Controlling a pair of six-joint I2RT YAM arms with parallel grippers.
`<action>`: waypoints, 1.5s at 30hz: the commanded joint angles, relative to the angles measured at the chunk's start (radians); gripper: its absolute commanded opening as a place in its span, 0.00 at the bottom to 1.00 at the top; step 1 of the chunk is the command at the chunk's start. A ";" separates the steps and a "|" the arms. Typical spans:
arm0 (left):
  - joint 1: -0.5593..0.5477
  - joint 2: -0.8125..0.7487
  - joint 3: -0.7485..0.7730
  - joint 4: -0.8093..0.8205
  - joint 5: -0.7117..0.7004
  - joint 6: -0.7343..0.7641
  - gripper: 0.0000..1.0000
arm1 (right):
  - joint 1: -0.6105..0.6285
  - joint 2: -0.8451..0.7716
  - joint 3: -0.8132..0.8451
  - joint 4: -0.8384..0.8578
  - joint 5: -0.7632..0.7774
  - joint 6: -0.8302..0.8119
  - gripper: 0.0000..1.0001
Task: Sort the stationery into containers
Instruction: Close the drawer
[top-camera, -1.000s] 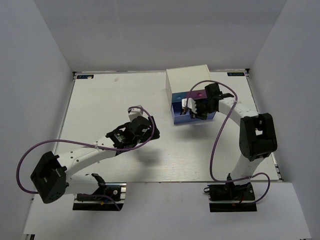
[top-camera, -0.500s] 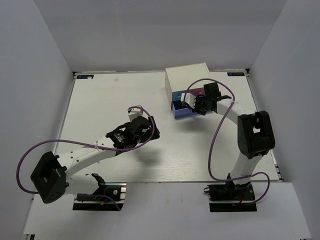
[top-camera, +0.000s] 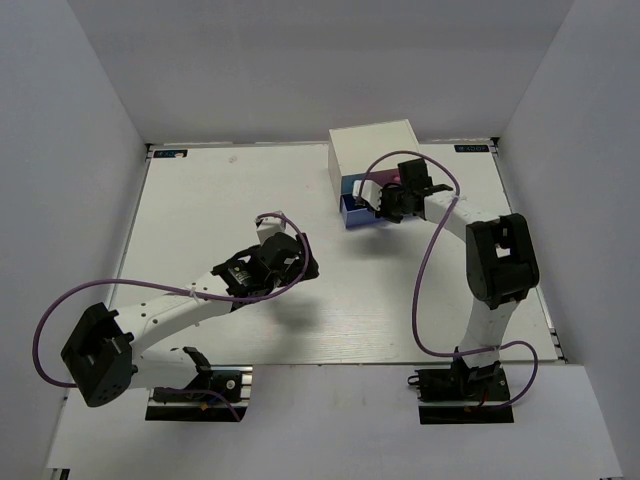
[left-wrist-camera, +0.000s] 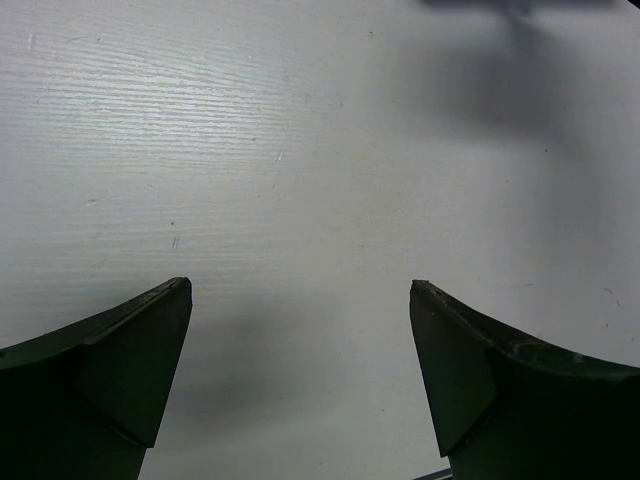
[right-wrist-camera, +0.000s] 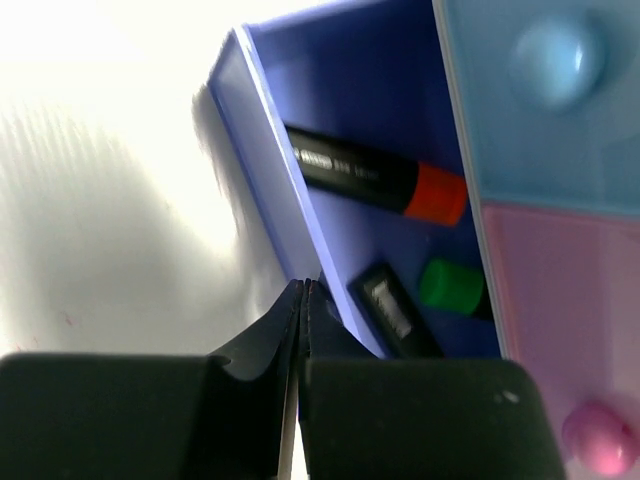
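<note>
Pushing seems the step: the closed right pincer (right-wrist-camera: 303, 290) touches the open blue drawer (right-wrist-camera: 262, 200) holding two highlighters (right-wrist-camera: 375, 180); next, press it fully in. Meanwhile the left pincer (left-wrist-camera: 300, 287) hangs open.

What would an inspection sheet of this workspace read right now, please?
Surface: white table, faint scuffs.
Job's things: white drawer box at the back, just right of centre; blue drawer open, holding orange-capped highlighter and green-capped highlighter.
Clutter: nothing seen.
Grippers: left gripper open over table; right gripper shut, tips at the blue drawer's front wall.
Cables: purple cable looped along each arm.
Surroundings: white walls.
</note>
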 joint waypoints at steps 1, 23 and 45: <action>-0.004 -0.016 0.023 -0.006 -0.003 -0.005 1.00 | 0.016 0.010 0.042 -0.016 -0.069 -0.006 0.00; -0.004 -0.006 0.032 -0.016 -0.003 -0.005 1.00 | 0.055 0.068 0.071 0.208 0.121 0.145 0.04; -0.004 -0.006 0.032 -0.025 -0.003 -0.005 1.00 | 0.072 0.102 0.041 0.402 0.228 0.177 0.16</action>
